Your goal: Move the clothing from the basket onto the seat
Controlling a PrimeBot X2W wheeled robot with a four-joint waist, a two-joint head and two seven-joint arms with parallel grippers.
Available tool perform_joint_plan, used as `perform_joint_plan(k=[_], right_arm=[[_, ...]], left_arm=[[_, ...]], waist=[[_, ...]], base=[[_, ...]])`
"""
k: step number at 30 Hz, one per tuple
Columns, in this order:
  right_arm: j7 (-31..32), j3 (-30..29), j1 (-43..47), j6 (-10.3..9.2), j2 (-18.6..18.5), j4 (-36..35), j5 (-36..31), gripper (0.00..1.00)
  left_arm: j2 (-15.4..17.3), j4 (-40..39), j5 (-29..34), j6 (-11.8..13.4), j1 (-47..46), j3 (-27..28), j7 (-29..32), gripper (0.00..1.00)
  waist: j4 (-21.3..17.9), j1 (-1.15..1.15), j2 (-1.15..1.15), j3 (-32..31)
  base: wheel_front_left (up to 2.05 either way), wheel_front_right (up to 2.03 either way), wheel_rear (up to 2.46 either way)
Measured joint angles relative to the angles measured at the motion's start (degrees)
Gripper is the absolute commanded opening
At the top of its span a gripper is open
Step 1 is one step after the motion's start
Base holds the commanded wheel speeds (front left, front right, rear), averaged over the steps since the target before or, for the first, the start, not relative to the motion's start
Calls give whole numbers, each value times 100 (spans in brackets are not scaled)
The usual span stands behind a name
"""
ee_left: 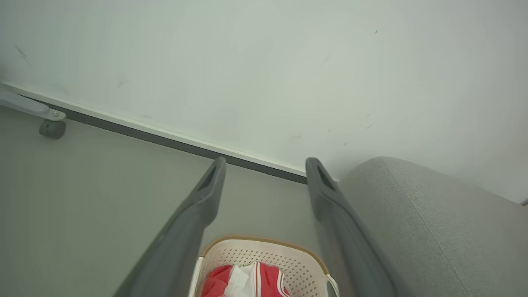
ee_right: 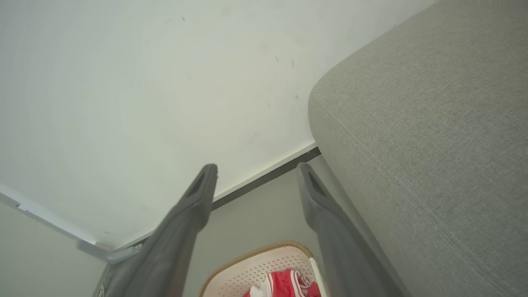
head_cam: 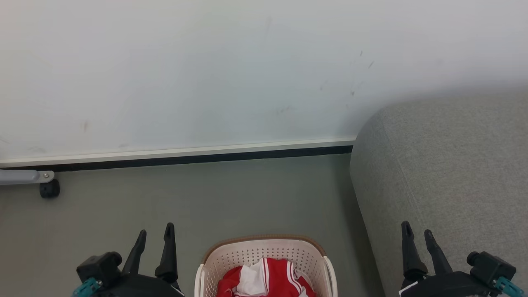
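Note:
The cream perforated basket (head_cam: 264,253) with a brown rim stands on the floor at the bottom middle of the head view. Red clothing (head_cam: 268,280) with white trim lies bunched inside it. The grey fabric seat (head_cam: 445,173) fills the right side. My left gripper (head_cam: 156,235) is open, left of the basket, with nothing between its fingers. My right gripper (head_cam: 417,233) is open over the seat's front edge, also holding nothing. Both wrist views look forward between spread fingers at the wall, with the basket (ee_left: 268,253) (ee_right: 255,268) and the clothing (ee_left: 247,280) (ee_right: 284,284) at the bottom and the seat (ee_left: 433,222) (ee_right: 433,123) at the right.
A white wall (head_cam: 206,74) with a dark baseboard (head_cam: 185,159) runs behind the basket. A grey metal leg with a black caster (head_cam: 49,189) sits at the far left by the wall. Grey floor (head_cam: 227,198) lies between the basket and the wall.

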Motion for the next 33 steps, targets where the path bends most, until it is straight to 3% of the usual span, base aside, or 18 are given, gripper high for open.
perform_joint_plan(k=[33], right_arm=[[-705, 633, 231, -444, -145, -243, -2613, 100]], left_arm=[[5, -20, 2776, 490, 150, -238, -701, 100]], waist=[[-36, 0, 0, -131]], base=[[0, 0, 0]])
